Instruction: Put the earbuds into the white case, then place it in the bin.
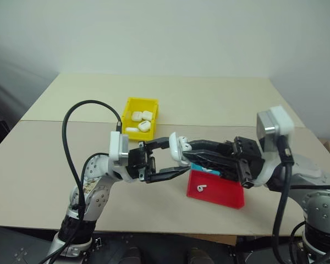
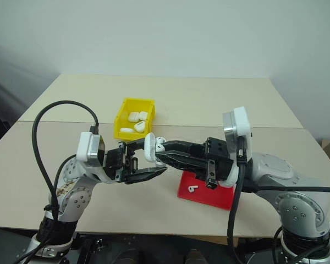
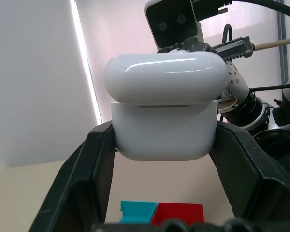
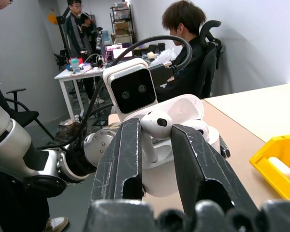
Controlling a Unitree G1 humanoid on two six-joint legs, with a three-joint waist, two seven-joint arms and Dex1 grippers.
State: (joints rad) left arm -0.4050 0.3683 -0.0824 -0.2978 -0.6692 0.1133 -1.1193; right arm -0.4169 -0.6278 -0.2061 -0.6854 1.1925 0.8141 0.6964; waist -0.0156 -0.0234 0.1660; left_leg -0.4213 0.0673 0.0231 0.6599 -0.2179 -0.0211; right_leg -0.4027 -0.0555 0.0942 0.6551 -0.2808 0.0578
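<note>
1. The left gripper (image 1: 173,162) was closed tight on the case (image 1: 176,147) and held it up in the air, above the desk (image 1: 220,99) and just beside the red tray (image 1: 223,193). The lid of the case stood open.

2. The right gripper (image 4: 157,140) was closed on one earbud (image 4: 156,123). It held the earbud right at the open top of the case, pressed close to it. A second white bud (image 4: 197,126) looked as if it already sat in the case, but I could not be sure.

3. One more earbud (image 1: 201,188) lay alone on the red tray, under the right arm. A small blue piece (image 3: 137,211) sat right against the red tray.

4. The bin (image 1: 130,105) stood on the desk behind the tray, on the robot's left side of it. It already had a few white cases (image 1: 142,121) inside.

5. So the job was about half done, I think. The case was picked up and open, and an earbud was at its mouth.

6. What was left: push this earbud all the way in, let go of it, shut the lid, and carry the case over to the bin and drop it in. I could not tell if the earbud on the tray belonged in this case too.
</note>
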